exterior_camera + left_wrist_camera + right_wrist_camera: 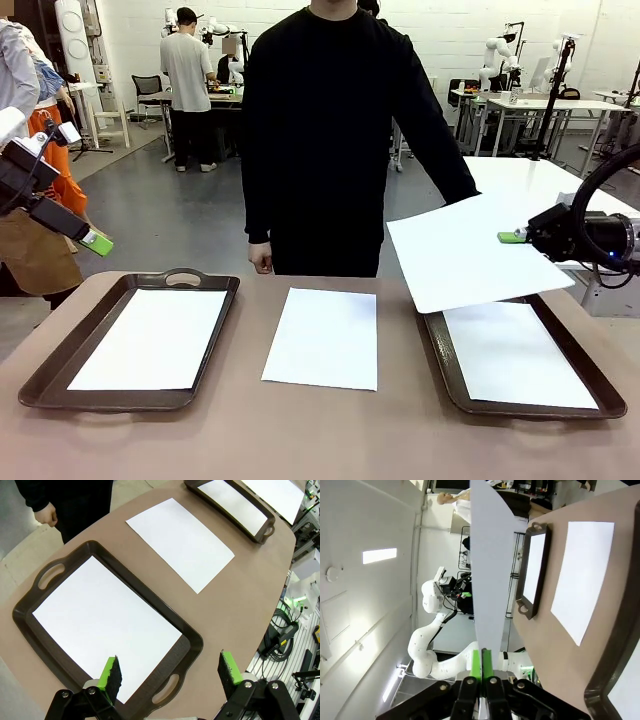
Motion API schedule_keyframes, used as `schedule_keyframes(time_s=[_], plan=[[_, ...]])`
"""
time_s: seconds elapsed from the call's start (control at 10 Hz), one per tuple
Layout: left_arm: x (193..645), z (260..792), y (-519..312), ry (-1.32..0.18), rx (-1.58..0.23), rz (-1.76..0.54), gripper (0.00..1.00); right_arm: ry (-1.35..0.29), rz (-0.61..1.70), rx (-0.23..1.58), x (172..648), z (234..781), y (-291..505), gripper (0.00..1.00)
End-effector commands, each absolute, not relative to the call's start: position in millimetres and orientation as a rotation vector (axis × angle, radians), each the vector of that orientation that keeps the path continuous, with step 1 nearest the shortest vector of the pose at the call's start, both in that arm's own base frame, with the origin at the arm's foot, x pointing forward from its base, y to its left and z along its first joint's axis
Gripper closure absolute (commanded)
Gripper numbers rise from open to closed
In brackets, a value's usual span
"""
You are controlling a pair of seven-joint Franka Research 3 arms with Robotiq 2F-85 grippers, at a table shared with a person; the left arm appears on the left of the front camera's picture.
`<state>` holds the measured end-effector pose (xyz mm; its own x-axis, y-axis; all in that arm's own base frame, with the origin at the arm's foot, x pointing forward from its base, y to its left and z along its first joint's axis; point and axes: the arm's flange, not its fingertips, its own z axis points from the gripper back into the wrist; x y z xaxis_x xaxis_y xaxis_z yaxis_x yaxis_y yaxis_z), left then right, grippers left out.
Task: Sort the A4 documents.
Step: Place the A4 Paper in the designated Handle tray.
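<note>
Jutting from the right gripper [513,237], one A4 document [465,252].

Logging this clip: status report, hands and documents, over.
Right hand shut on A4 sheet, held above right tray. Left hand open, empty, near left tray. Second sheet loose mid-table. Nothing seen in the way.

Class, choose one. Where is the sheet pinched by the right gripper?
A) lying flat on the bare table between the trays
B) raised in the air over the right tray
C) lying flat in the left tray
B: the right gripper is shut on the edge of a sheet that hangs clear above the right tray.
</note>
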<state>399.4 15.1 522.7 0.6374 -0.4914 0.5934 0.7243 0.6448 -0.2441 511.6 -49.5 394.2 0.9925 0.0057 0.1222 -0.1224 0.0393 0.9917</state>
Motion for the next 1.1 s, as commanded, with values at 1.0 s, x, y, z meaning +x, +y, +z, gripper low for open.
schedule_keyframes(time_s=[1.0], plan=[[399,522,16,-0.515,-0.500,-0.734,0.00,-0.085,-0.003,1.357,500,316,-89,0.99]])
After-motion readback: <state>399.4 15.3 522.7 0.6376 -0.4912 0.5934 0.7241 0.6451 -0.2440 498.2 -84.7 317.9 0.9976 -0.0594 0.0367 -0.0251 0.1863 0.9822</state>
